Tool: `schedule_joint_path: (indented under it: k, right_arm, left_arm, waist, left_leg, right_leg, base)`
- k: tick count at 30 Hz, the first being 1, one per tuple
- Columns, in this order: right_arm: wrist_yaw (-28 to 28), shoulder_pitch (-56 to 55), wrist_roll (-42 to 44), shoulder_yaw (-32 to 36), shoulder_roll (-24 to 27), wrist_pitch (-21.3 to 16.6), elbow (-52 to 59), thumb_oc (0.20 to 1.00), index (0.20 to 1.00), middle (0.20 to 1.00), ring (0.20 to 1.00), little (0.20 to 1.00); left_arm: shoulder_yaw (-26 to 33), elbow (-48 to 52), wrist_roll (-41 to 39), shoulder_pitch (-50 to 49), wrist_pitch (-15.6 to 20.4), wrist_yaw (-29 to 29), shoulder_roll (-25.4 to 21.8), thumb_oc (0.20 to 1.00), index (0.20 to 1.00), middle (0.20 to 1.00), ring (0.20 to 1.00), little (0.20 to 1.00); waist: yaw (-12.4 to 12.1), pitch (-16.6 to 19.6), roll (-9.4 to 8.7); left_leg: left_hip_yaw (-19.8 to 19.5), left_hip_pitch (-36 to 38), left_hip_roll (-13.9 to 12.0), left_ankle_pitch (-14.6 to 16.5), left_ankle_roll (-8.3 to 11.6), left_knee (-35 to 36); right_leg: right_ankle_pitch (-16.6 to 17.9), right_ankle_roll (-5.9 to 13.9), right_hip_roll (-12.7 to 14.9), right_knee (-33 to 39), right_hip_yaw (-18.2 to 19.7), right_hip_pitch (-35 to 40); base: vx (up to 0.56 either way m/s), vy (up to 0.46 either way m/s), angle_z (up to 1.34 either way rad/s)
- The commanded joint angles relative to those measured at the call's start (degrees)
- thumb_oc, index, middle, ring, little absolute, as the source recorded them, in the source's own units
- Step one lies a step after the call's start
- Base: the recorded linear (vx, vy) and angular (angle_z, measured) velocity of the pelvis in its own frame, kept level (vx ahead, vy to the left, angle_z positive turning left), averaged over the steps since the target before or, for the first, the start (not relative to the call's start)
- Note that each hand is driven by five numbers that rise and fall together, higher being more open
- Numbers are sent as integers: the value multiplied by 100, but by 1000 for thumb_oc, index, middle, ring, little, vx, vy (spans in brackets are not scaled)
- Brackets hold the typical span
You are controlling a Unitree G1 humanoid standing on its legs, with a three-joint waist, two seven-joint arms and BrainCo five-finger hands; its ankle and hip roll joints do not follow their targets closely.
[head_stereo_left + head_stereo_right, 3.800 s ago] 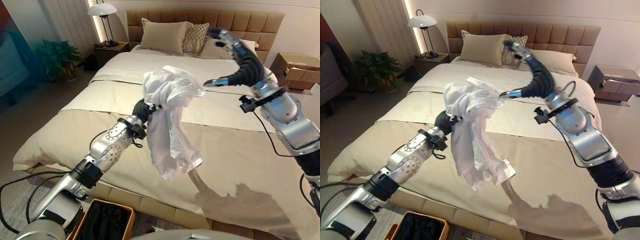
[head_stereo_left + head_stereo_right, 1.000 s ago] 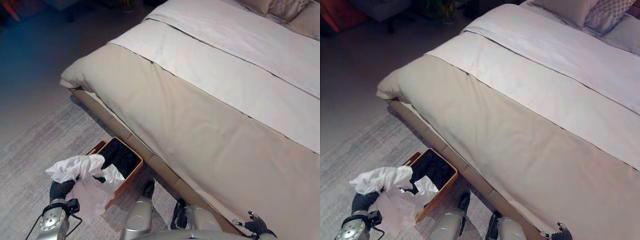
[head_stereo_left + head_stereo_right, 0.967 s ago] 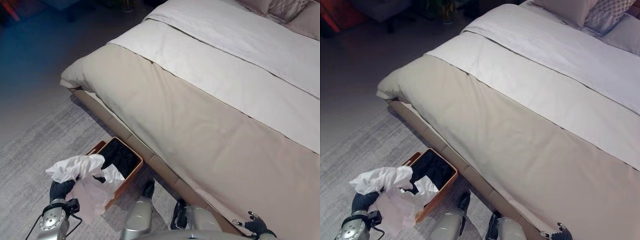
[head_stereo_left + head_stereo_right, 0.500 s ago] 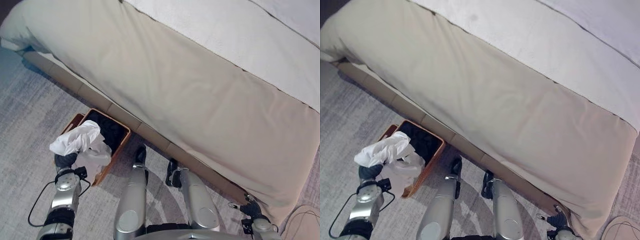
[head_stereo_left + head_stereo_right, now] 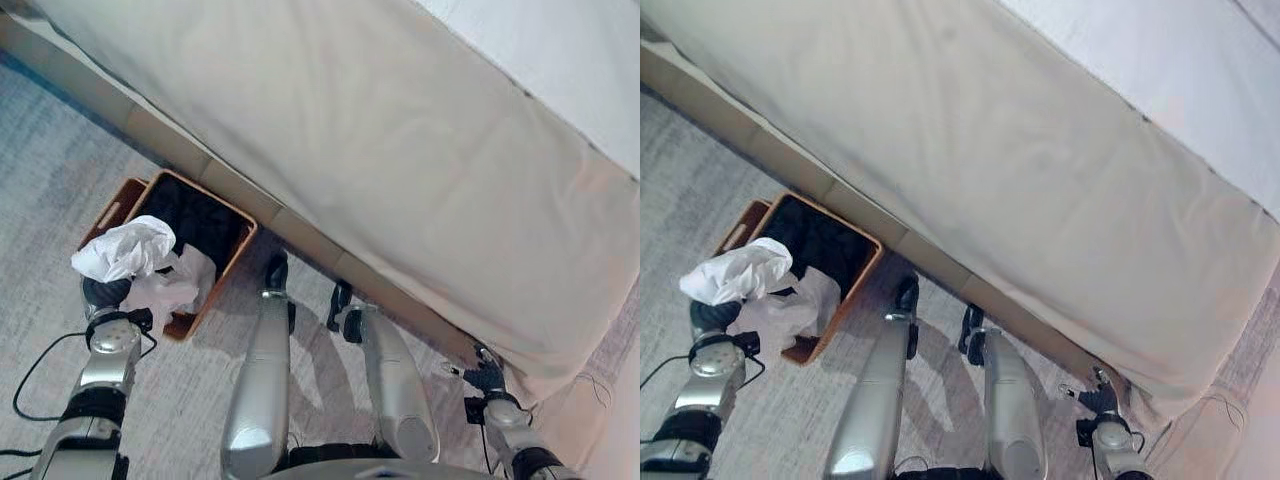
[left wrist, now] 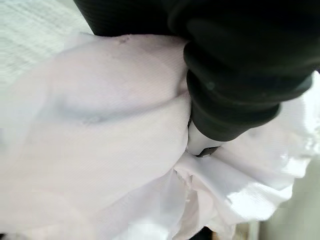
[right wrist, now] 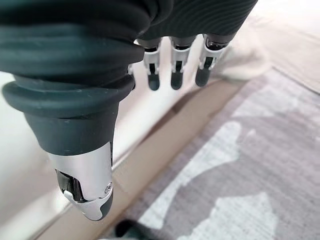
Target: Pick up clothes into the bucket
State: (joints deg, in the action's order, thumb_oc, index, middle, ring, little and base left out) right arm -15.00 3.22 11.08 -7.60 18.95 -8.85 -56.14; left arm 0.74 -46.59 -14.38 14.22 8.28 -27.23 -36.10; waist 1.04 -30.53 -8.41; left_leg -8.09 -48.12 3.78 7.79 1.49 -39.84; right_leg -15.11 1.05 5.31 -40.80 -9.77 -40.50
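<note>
The left hand [image 5: 103,293] sits low at the robot's left side, above the grey rug [image 5: 40,190], with a bunched white garment [image 5: 130,250] heaped over it. In the left wrist view the white cloth [image 6: 100,150] wraps round the dark ribbed cover and presses against a silver thumb tip, so the fingers are buried in the fabric and it cannot be told whether they are clenched on it or released. The garment's upper bundle lies over the near rim of the bucket [image 5: 235,250], while a looser, paler fold hangs down over the bucket's dark lining.

The right hand [image 5: 487,378] hangs at the robot's right side, close to the lower corner of the bed. In the right wrist view its fingers [image 7: 173,65] point straight out in a row, the thumb apart from them, relaxed and holding nothing; past them run the bed's pale base and the mottled grey rug [image 7: 240,165].

The bucket is a brown rectangular box with a dark lining, a handle slot in the brown piece along its left side, standing on the rug just beside the bed's base board [image 5: 190,160].

Beyond it the bed [image 5: 380,140] fills the far part of the scene, covered by a beige duvet with a paler sheet [image 5: 1180,70] toward the top right.
</note>
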Motion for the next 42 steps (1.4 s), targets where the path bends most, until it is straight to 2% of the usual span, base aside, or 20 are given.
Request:
schedule_joint_path:
  k: [1, 5, 8, 15, 17, 18, 21, 23, 26, 32, 34, 36, 38, 39, 40, 41, 42]
  right_arm:
    - [-238, -375, 309, -150, 176, -158, 161, 1000, 1000, 1000, 1000, 1000]
    - [-330, -440, 430, -224, 223, -207, 163, 1000, 1000, 1000, 1000, 1000]
    - [-377, -434, 472, -290, 268, -232, 247, 1000, 1000, 1000, 1000, 1000]
    - [-422, -403, 496, -408, 287, -225, 359, 1000, 1000, 1000, 1000, 1000]
    - [-422, -390, 513, -424, 309, -194, 391, 1000, 1000, 1000, 1000, 1000]
    - [-426, -377, 508, -426, 325, -163, 411, 1000, 1000, 1000, 1000, 1000]
    - [-409, -371, 474, -357, 398, -1, 402, 1000, 1000, 1000, 1000, 1000]
    - [-409, -314, 415, -325, 439, 98, 440, 1000, 1000, 1000, 1000, 1000]
    - [-407, -296, 387, -292, 473, 138, 454, 1000, 1000, 1000, 1000, 1000]
    - [-359, -281, 316, -170, 455, 185, 469, 1000, 1000, 1000, 1000, 1000]
    - [-325, -181, 242, -102, 446, 226, 427, 1000, 1000, 1000, 1000, 1000]
    - [-308, -154, 201, -75, 442, 252, 401, 1000, 1000, 1000, 1000, 1000]
    - [-323, -107, 69, 56, 406, 277, 317, 1000, 1000, 1000, 1000, 1000]
    - [-323, -119, 68, 50, 408, 277, 318, 1000, 1000, 1000, 1000, 1000]
    - [-355, -78, 48, 72, 353, 276, 215, 1000, 1000, 1000, 1000, 1000]
    - [-376, -62, -4, 175, 301, 251, 206, 1000, 1000, 1000, 1000, 1000]
    - [-376, -63, -4, 175, 302, 251, 206, 1000, 1000, 1000, 1000, 1000]
  left_arm:
    - [80, 163, -35, 22, 122, -242, -300, 200, 200, 200, 200, 200]
    - [-11, -89, -166, 294, 69, -292, -466, 200, 200, 200, 200, 200]
    - [-144, -73, -121, 443, 14, -316, -538, 200, 200, 200, 200, 200]
    - [-153, -257, -287, 626, -100, -354, -491, 200, 200, 200, 200, 200]
    - [-113, -437, -462, 670, -154, -324, -418, 790, 790, 790, 790, 790]
    - [-71, -573, -575, 695, -217, -296, -363, 1000, 1000, 1000, 1000, 1000]
    - [9, -609, -916, 644, -349, -113, -160, 1000, 1000, 1000, 1000, 1000]
    - [156, -601, -1171, 639, -349, -190, -4, 1000, 1000, 1000, 1000, 1000]
    - [298, -655, -1125, 555, -404, -258, 35, 1000, 1000, 1000, 1000, 1000]
    - [708, 45, -1021, -161, -261, -500, 300, 1000, 1000, 1000, 1000, 1000]
    - [771, 226, -1043, -382, -165, -427, 458, 1000, 1000, 1000, 1000, 1000]
    - [824, 189, -1048, -437, -145, -423, 511, 1000, 1000, 1000, 1000, 1000]
    - [995, 618, -951, -761, 21, -603, 653, 1000, 1000, 1000, 1000, 1000]
    - [997, 633, -946, -783, 17, -609, 661, 1000, 1000, 1000, 1000, 1000]
    - [1074, 607, -919, -736, 66, -691, 789, 1000, 1000, 1000, 1000, 1000]
    - [1233, 1085, -616, -945, 187, -960, 784, 1000, 1000, 1000, 1000, 1000]
    - [1234, 1085, -616, -947, 187, -960, 784, 1000, 1000, 1000, 1000, 1000]
  waist:
    - [43, 74, -211]
    - [101, 74, -341]
    - [108, 74, -360]
    - [156, 74, -395]
    - [154, 74, -405]
    - [153, 74, -401]
    - [161, 74, -342]
    - [161, 74, -306]
    - [155, 74, -275]
    - [44, 74, -133]
    - [-44, 74, 15]
    - [-64, 74, 66]
    - [-160, 74, 248]
    - [-155, 74, 246]
    - [-178, 74, 298]
    - [-210, 74, 344]
    - [-209, 74, 344]
  left_leg:
    - [103, -193, 73, 476, -335, -583]
    - [107, -854, 65, 812, -399, -1365]
    - [102, -1233, 101, 907, -418, -1643]
    - [119, -1598, 99, 1081, -459, -2062]
    - [133, -1653, 89, 1124, -486, -2169]
    - [148, -1666, 87, 1128, -493, -2181]
    - [153, -1676, 114, 1088, -492, -2134]
    - [176, -1623, 99, 1028, -493, -2013]
    - [185, -1506, 61, 965, -486, -1861]
    - [276, -892, -4, 765, -502, -1219]
    - [354, -387, -7, 601, -492, -719]
    - [391, -189, 2, 534, -481, -540]
    - [441, 546, 66, 342, -440, 79]
    - [440, 579, 69, 331, -439, 108]
    - [429, 914, 82, 226, -393, 390]
    - [447, 1426, 100, -129, -351, 885]
    - [446, 1429, 101, -130, -351, 888]
  right_leg:
    - [852, 453, 208, 639, 499, -237]
    - [619, 399, 129, -10, 515, -872]
    - [516, 383, 148, -282, 459, -1218]
    - [399, 390, 156, -681, 380, -1596]
    - [393, 414, 153, -770, 361, -1660]
    - [388, 423, 161, -815, 346, -1692]
    - [392, 420, 214, -787, 325, -1677]
    - [439, 410, 237, -686, 303, -1634]
    - [493, 404, 243, -572, 315, -1558]
    - [662, 411, 225, -40, 370, -1042]
    - [743, 424, 229, 284, 400, -630]
    - [765, 419, 240, 397, 405, -457]
    - [800, 403, 257, 759, 433, 160]
    - [808, 403, 260, 782, 430, 189]
    - [812, 388, 271, 933, 419, 465]
    - [1050, 338, 288, 1341, 363, 962]
    - [1051, 338, 289, 1343, 362, 965]
  base:
    - [37, 67, -12]
    - [36, 58, -7]
    - [21, 24, -11]
    - [29, 36, 1]
    - [27, 27, -7]
    - [10, 11, -7]
    - [-3, 16, -2]
    - [-32, 29, 3]
    - [-16, 11, 3]
    - [-31, -8, -6]
    - [-29, -25, -12]
    - [-9, -16, -11]
    - [9, -67, -7]
    - [39, -92, 5]
    - [-6, -137, 10]
    - [-6, -135, 9]
    - [-9, -165, 0]
